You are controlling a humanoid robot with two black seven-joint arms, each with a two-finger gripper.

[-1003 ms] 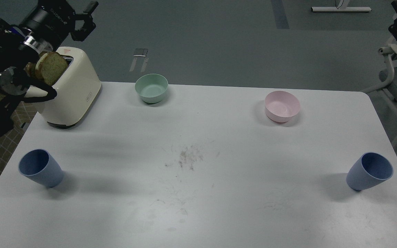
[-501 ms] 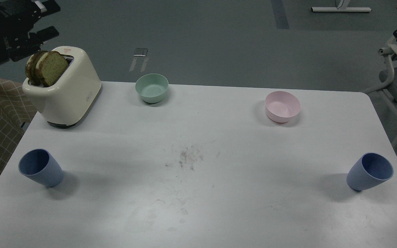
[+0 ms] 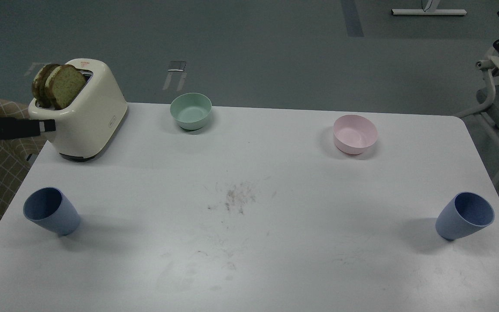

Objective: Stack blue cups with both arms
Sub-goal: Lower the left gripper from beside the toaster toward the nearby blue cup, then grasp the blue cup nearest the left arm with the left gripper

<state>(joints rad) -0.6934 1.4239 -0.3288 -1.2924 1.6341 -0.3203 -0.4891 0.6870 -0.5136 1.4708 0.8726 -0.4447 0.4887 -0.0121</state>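
Note:
Two blue cups stand upright on the white table (image 3: 249, 242). One blue cup (image 3: 51, 211) is near the left edge, the other blue cup (image 3: 464, 216) near the right edge. Both are empty and far apart. Of my left arm only a thin black bar with a pale tip (image 3: 37, 127) shows. It comes in from the left edge and ends in front of the toaster, well above and behind the left cup. Its two fingers cannot be told apart. Part of my right arm shows at the top right edge.
A cream toaster (image 3: 85, 116) with two bread slices stands at the back left. A mint-green bowl (image 3: 190, 111) is at the back middle, a pink bowl (image 3: 355, 134) at the back right. A chair frame (image 3: 498, 73) stands off the right edge.
My left arm has dropped from high above the toaster to a low level bar at the left edge. The cups and bowls have not moved.

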